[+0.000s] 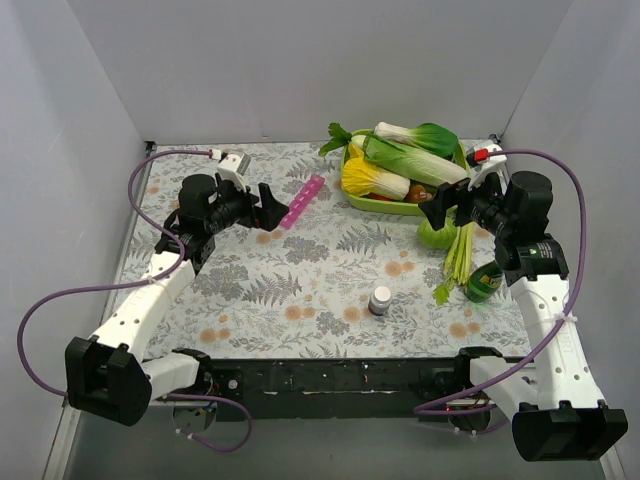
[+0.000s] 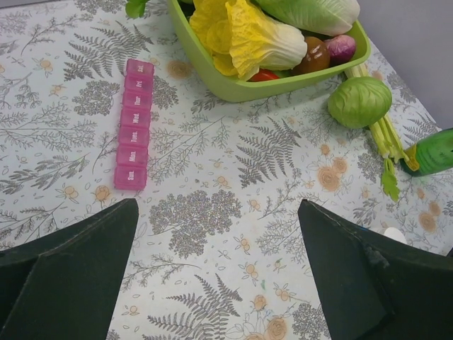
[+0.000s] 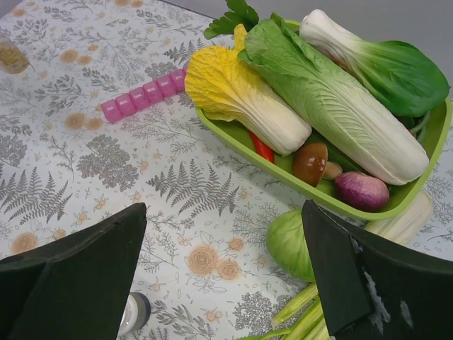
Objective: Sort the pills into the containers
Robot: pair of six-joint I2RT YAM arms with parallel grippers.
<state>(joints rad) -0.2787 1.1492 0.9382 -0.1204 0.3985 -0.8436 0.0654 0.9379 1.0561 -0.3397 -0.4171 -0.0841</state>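
The pink pill-organizer strip (image 1: 303, 202) lies on the floral table, lids shut; it also shows in the left wrist view (image 2: 134, 124) and the right wrist view (image 3: 144, 94). A small white-capped bottle (image 1: 380, 299) stands upright mid-table, and its cap shows at the bottom of the right wrist view (image 3: 132, 312). My left gripper (image 1: 270, 212) is open and empty, just left of the strip's near end. My right gripper (image 1: 443, 205) is open and empty, above the table beside the green tray. No loose pills are visible.
A green tray (image 1: 400, 206) of toy vegetables stands at the back right. A green cabbage ball (image 1: 436, 234), celery stalks (image 1: 458, 255) and a green bottle (image 1: 486, 281) lie beside my right arm. Grey walls enclose the table.
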